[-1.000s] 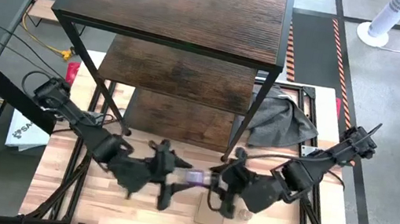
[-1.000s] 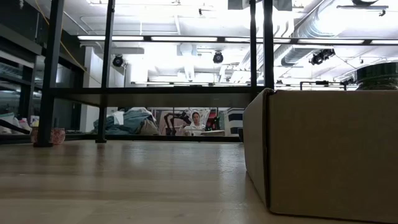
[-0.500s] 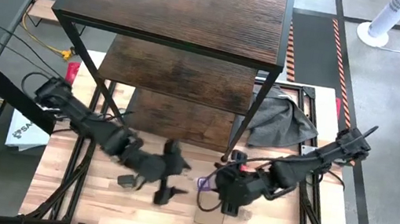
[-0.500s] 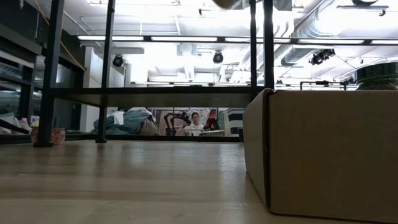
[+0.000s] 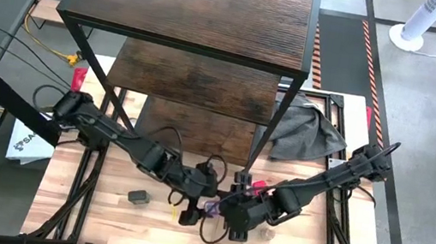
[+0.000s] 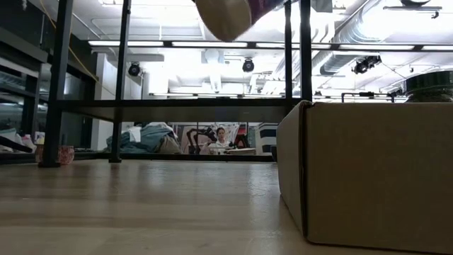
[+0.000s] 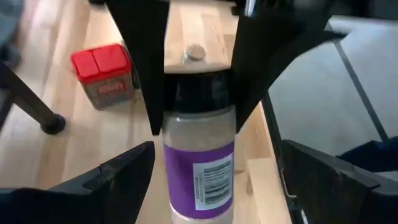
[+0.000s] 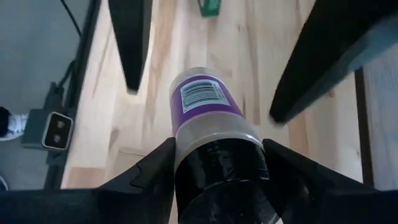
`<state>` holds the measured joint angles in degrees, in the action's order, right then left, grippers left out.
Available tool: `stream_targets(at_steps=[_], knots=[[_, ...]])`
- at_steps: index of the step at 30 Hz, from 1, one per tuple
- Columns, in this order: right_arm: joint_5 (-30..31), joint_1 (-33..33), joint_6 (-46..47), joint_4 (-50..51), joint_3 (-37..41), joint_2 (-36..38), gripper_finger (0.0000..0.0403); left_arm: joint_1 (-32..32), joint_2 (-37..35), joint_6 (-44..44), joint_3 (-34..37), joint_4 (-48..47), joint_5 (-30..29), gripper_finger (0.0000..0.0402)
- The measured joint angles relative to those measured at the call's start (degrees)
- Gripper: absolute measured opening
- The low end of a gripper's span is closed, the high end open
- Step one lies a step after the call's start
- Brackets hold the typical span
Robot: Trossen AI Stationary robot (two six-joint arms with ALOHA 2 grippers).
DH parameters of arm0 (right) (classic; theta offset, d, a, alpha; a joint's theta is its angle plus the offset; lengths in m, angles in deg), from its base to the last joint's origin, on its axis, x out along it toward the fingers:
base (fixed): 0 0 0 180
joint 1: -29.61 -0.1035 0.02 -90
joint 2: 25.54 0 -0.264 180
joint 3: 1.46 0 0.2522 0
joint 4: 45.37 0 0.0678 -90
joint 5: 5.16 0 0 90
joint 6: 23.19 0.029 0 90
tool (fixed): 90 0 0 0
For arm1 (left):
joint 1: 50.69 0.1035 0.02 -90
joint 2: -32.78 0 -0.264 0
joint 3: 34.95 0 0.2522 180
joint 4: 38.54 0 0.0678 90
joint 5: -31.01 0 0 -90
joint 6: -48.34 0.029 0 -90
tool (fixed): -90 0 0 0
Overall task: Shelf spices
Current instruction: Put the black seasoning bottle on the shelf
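**Jar held between two grippers**

In front of the shelf [image 5: 187,39], the right gripper [image 8: 214,171] clamps the cap end of the purple-labelled jar [image 7: 199,155] above the table [image 5: 108,218]. The left gripper [image 7: 205,180] stands wide around its base. A red spice [image 7: 102,74] sits nearby.

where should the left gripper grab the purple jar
Grip the jar on its labelled body, coming from the base end, fingers either side of the round wall. The right gripper clamps the black cap end, so only the rest is free.
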<state>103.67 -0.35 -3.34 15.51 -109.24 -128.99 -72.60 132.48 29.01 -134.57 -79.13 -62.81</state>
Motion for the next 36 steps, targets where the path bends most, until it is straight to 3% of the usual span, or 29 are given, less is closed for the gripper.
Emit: stream_targets(at_steps=[14, 17, 22, 27, 36], knots=[[-1.28, 1.47, -3.89, -2.25, 0.11, -0.18, 0.0202, 0.19, 2.33, -1.23, 0.00, -0.36, 0.07, 0.0330], [-0.42, 1.60, -6.43, -5.72, -0.09, 0.14, 0.0202, 0.22, 2.82, -1.25, 0.02, -0.58, -1.97, 0.0277], [-0.54, 1.51, -8.22, -7.37, -0.90, 0.06, 0.0202, -0.09, 2.98, -1.18, 0.00, -0.22, -1.85, 0.0145], [0.26, 1.49, -8.24, -4.27, -2.01, 0.12, 0.0215, -0.15, 2.46, -1.04, -0.14, -0.55, -2.64, 0.0143], [1.44, 1.49, -4.19, -2.66, -2.03, 2.35, 0.0244, -1.38, 0.67, -1.33, -2.25, -9.77, -5.91, 0.0142]])
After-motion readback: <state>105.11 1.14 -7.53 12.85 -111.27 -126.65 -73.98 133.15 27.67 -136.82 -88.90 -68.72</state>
